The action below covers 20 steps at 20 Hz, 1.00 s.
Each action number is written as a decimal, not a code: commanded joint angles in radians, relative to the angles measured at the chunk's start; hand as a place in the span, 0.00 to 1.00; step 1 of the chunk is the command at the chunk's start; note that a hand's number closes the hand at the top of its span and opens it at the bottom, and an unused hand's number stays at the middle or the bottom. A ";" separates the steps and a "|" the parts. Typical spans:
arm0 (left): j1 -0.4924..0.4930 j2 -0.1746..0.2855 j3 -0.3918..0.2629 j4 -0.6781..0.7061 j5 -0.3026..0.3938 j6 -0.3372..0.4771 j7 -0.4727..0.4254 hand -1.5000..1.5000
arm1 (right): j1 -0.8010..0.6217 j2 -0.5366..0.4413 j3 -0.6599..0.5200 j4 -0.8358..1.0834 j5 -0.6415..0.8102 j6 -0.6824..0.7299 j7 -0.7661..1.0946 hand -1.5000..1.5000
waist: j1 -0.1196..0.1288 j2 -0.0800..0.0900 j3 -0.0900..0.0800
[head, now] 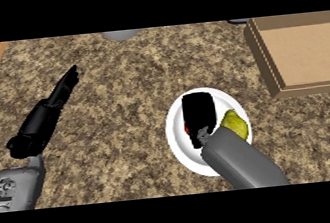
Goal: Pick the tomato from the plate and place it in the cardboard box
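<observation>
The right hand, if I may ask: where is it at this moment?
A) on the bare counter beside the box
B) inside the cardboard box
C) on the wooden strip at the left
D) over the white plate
D: the right hand lies over the white plate, a red sliver of the tomato showing at its edge, while the cardboard box stands apart at the upper right.
</observation>
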State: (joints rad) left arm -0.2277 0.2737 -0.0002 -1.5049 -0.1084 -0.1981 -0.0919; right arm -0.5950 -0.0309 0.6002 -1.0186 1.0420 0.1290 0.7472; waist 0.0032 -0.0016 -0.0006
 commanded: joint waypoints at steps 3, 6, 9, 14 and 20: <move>-0.004 -0.007 -0.005 0.011 -0.006 0.001 0.002 0.50 | 0.092 -0.128 0.165 -0.166 -0.053 -0.036 -0.484 1.00 | -0.015 -0.002 0.004; -0.009 0.000 0.002 0.000 0.000 -0.001 -0.005 0.50 | 0.107 -0.131 0.281 -0.256 -0.096 -0.020 -0.711 1.00 | 0.018 -0.005 0.009; 0.008 0.007 0.011 0.006 0.003 -0.004 0.001 0.50 | 0.122 -0.272 0.278 -0.384 -0.142 -0.082 -0.924 1.00 | -0.021 -0.011 0.008; 0.047 0.015 0.026 -0.003 0.007 -0.001 -0.010 0.50 | 0.156 -0.536 0.193 -0.613 -0.234 -0.190 -1.221 1.00 | -0.062 -0.017 0.005; 0.045 0.004 0.036 -0.015 0.004 0.023 -0.003 0.50 | 0.250 -0.800 -0.168 -0.706 -0.614 -0.178 -1.428 1.00 | -0.083 -0.006 0.004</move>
State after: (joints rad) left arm -0.1835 0.2864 0.0339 -1.5146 -0.1046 -0.1855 -0.0953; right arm -0.3836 -0.6881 0.6223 -1.6676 0.6270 -0.0509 -0.5610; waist -0.0671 -0.0122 0.0043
